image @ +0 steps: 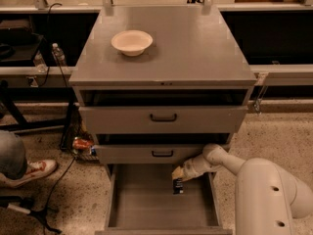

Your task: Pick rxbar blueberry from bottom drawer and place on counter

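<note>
The bottom drawer (146, 204) is pulled open at the foot of the grey cabinet. My gripper (178, 176) reaches into it from the right and is shut on the rxbar blueberry (178, 185), a small dark bar that hangs upright from the fingers, lifted off the drawer floor. The white arm (264, 190) fills the lower right. The counter (195, 48) is the flat grey top of the cabinet, well above the gripper.
A white bowl (131, 41) sits on the counter at the left. The two upper drawers with black handles (163, 117) stick out a little above the gripper. A person's shoe (34, 171) and cables lie on the floor at the left.
</note>
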### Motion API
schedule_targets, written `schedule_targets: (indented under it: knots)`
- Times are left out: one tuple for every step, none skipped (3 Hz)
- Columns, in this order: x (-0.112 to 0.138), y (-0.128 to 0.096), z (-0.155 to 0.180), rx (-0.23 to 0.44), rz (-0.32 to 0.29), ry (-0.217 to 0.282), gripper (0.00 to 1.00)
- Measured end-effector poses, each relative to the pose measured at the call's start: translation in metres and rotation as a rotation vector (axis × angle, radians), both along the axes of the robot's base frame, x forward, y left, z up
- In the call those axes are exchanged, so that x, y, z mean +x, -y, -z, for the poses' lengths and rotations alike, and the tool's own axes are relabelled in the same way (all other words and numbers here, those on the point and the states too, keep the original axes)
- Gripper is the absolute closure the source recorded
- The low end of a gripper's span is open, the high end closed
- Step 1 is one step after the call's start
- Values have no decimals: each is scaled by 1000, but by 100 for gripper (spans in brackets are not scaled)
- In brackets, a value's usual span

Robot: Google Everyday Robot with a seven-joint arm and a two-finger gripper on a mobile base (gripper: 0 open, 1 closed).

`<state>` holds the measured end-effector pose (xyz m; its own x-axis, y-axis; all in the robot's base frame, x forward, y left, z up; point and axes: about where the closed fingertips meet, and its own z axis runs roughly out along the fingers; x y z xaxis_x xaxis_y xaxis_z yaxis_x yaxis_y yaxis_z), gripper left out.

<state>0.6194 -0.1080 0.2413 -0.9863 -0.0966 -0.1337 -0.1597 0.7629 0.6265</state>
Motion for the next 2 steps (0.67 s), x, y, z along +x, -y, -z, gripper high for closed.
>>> schedule_targets:
  knots:
    - [1, 27, -52, 18, 82, 120, 100]
    - [-22, 53, -93, 40, 155, 208, 100]
